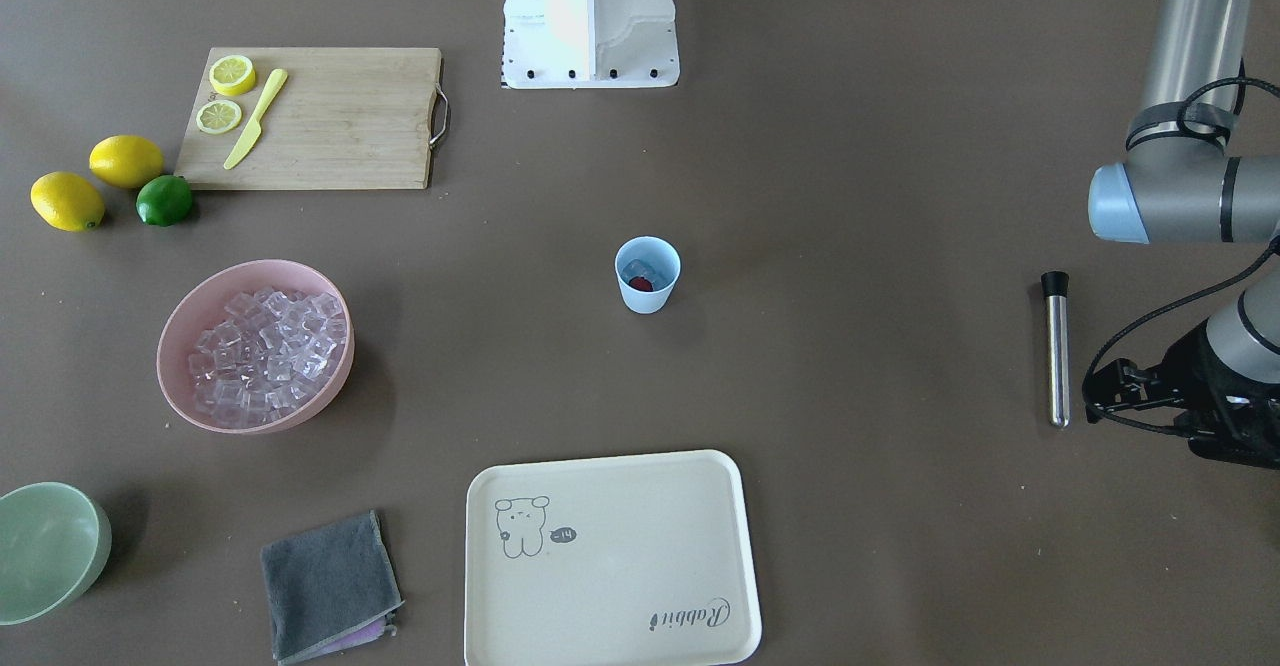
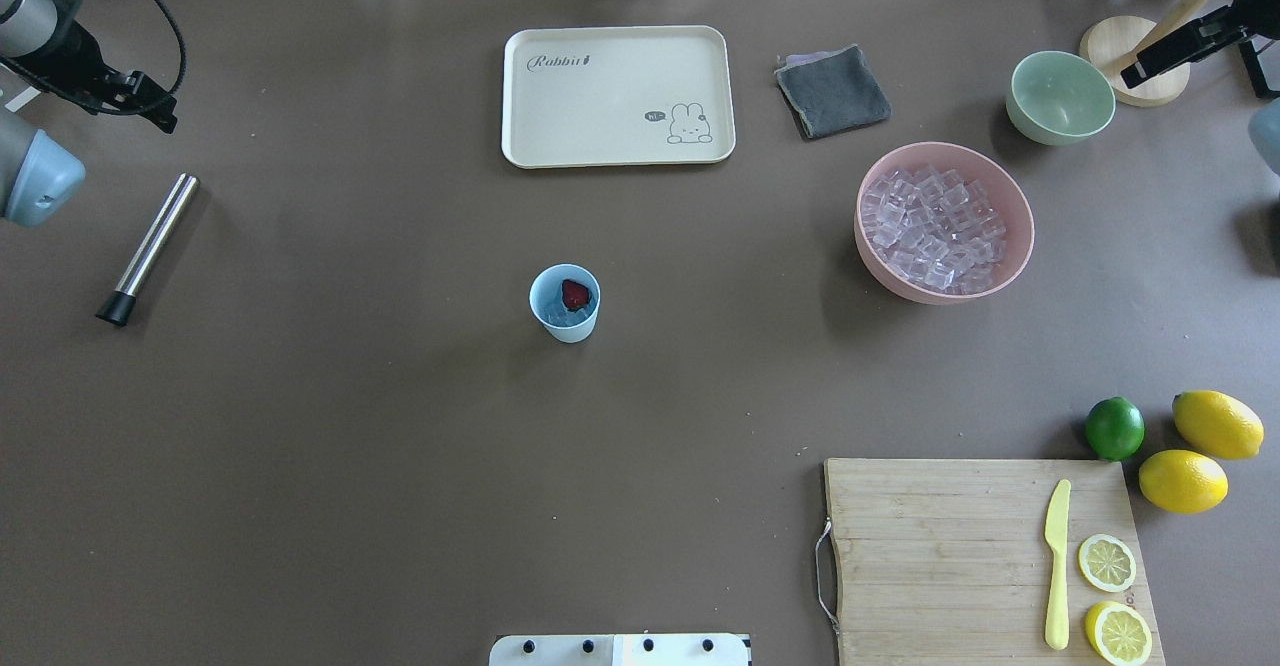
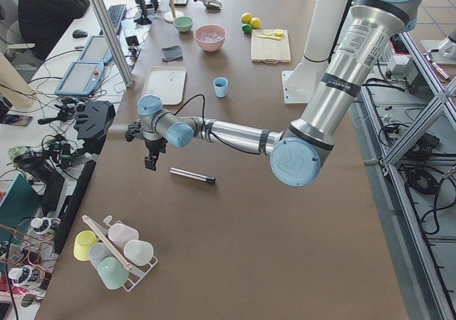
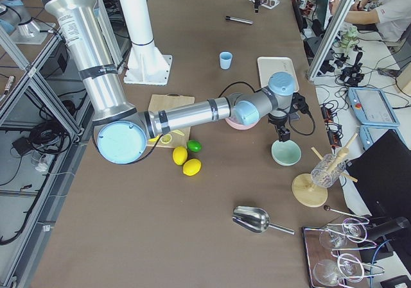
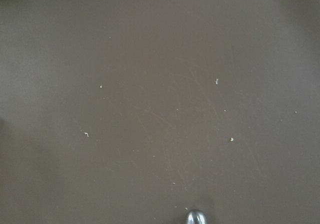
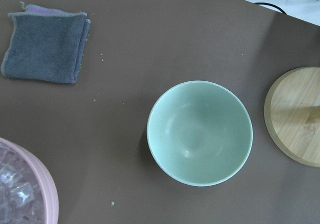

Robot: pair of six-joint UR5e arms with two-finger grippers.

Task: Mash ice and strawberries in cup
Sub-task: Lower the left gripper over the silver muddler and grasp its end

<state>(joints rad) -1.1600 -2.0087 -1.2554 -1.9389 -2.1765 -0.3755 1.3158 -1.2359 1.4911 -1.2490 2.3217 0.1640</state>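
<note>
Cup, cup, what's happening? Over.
Left tool near muddler, right tool over green bowl, jaws unclear. Cup upright, strawberry and ice inside. Nothing blocking it.

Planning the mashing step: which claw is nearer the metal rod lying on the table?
Left. The left claw hangs close by, just past the silver end of the metal rod. The right claw is far off on the other side, above the green bowl.

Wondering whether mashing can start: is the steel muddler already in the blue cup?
No, the muddler lies flat on the table, well apart from the cup.
</note>
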